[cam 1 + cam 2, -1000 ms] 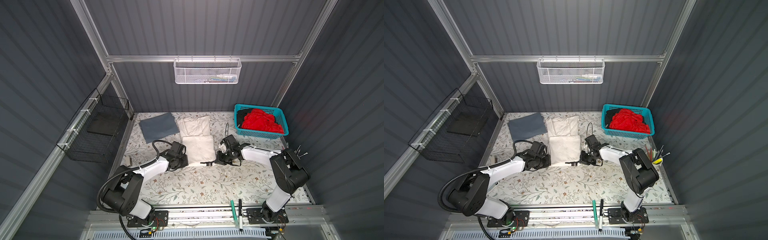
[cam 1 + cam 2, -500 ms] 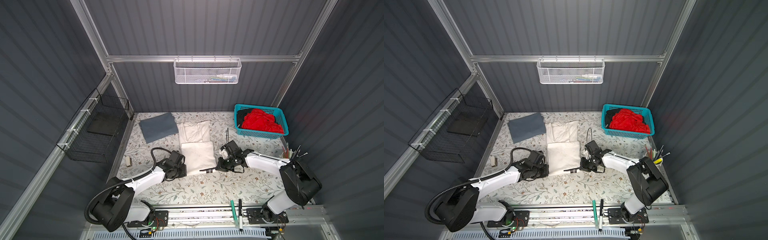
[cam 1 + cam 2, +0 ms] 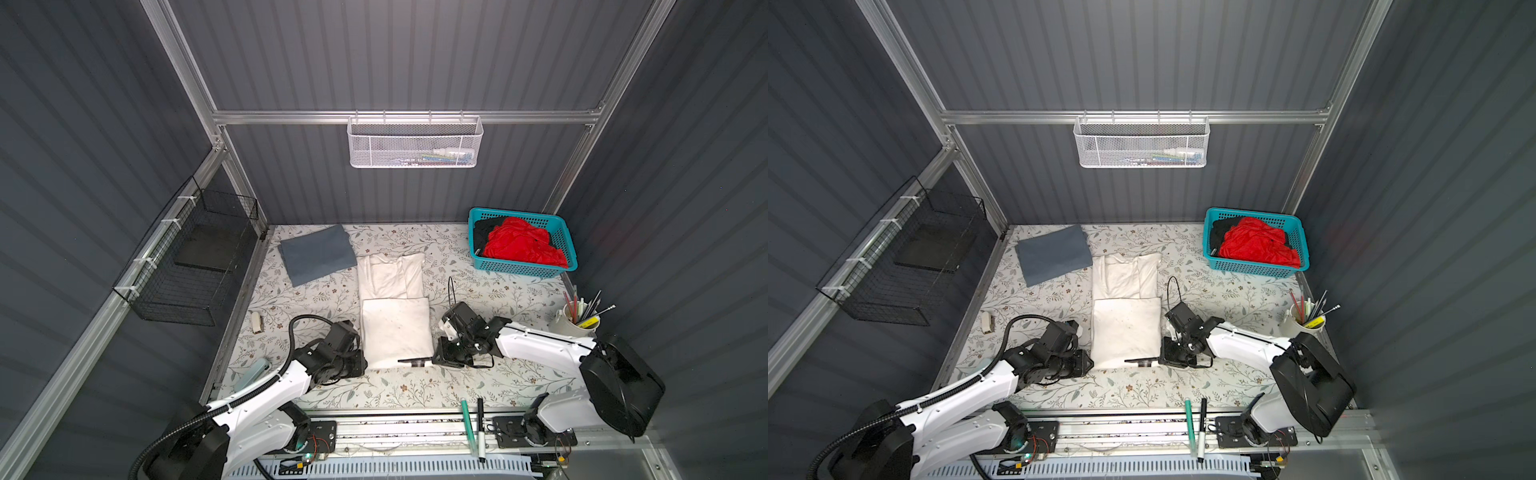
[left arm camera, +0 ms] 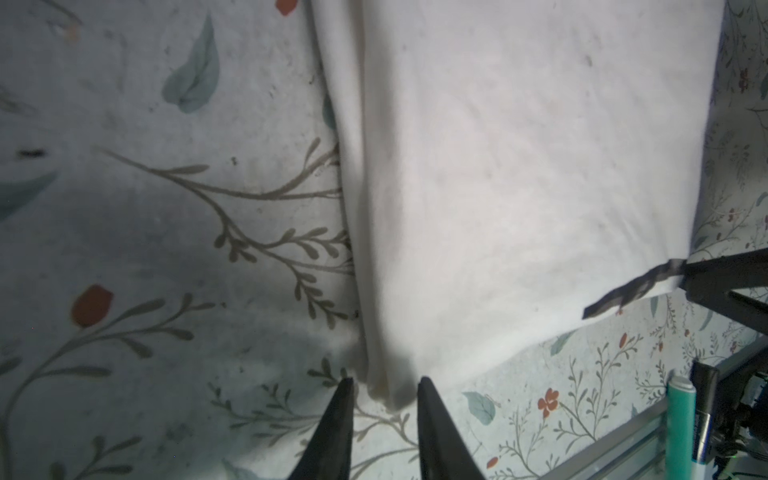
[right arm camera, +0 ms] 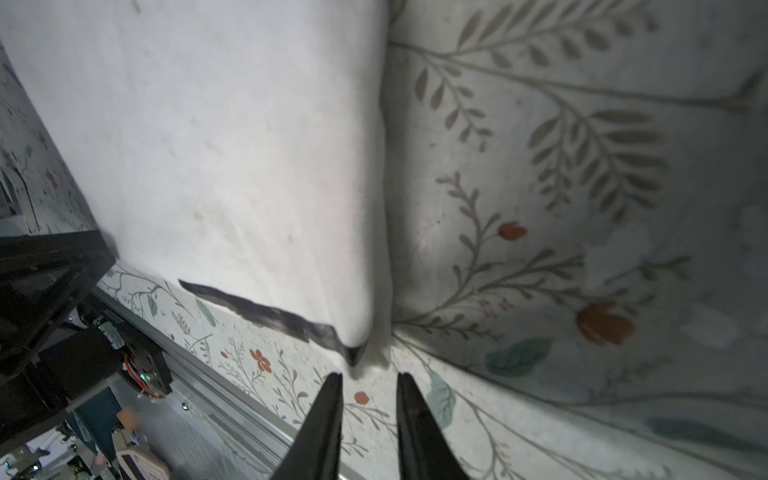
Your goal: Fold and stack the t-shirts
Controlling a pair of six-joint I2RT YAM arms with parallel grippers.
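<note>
My left gripper (image 3: pixel 363 365) sits low over the cover (image 3: pixel 415 390), at the near left corner of the white shirt (image 3: pixel 395 332). In my left wrist view its fingers (image 4: pixel 334 424) stand apart, released. The shirt's corner lies on the cover between their tips. I cannot tell whether a tip brushes the cloth, but nothing is pinched.

My right gripper (image 3: pixel 434 360) is low at the near right corner. In my right wrist view its fingers (image 5: pixel 413 428) are parted too and hold nothing. The corner is just ahead of the tips and apart from them. A dark streak (image 5: pixel 257 309) runs along the shirt's near edge from that corner; I cannot tell what it is.

The white shirt lies flat in the middle of the cover, between my two grippers. Its near part is a doubled rectangle with faint smudges. Beyond it, toward the back wall, shows a narrower part with the sleeves folded in.

The grey shirt (image 3: pixel 316 253) lies folded at the far left, close by the white shirt's far left corner. The red shirt (image 3: pixel 519 245) is heaped in the basket (image 3: pixel 521 272) at the far right. The black shirt (image 3: pixel 484 228) is beside it at the basket's left end
</note>
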